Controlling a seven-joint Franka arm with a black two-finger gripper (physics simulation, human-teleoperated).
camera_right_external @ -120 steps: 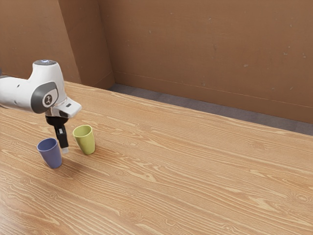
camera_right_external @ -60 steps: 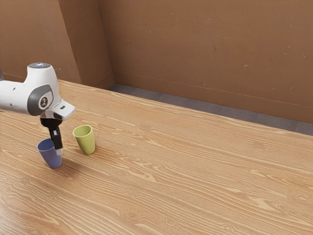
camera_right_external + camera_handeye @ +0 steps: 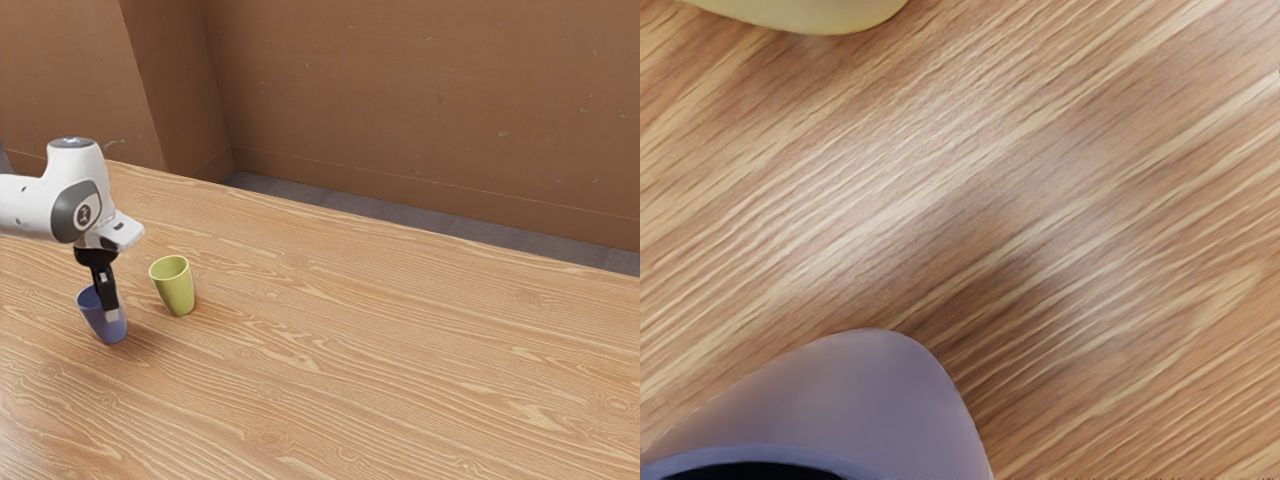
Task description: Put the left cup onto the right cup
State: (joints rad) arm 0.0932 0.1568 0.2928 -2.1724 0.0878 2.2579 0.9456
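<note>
the blue cup (image 3: 92, 314) is seen near the front of the wooden table (image 3: 400, 340), toward the exterior view's left. it is stood upright, with its mouth up. the claw (image 3: 110, 306) is held right at this cup's rim, on the side that is turned to the green cup (image 3: 172, 286). its pale grey tip is lowered against the top part of the cup's wall. whether the claw is wide, narrow or closed on the rim cannot be told.

in the wrist view, the blue cup's (image 3: 840, 400) round side is seen big and blurry just under the hand. bare table (image 3: 1040, 250) is seen past it, and a small bit of the green cup (image 3: 800, 12) is seen beyond that.

the green cup is stood upright too, near the blue cup but not touching it, a little farther back and toward the exterior view's right. the white arm (image 3: 55, 205) is held above the blue cup. a brown wall (image 3: 420, 90) is seen behind the table.

compared with one second ago, the arm has been moved toward the exterior view's left. back then the claw was hung in the gap between the two cups; now it is brought to the blue cup's rim. both cups are left where they were.
</note>
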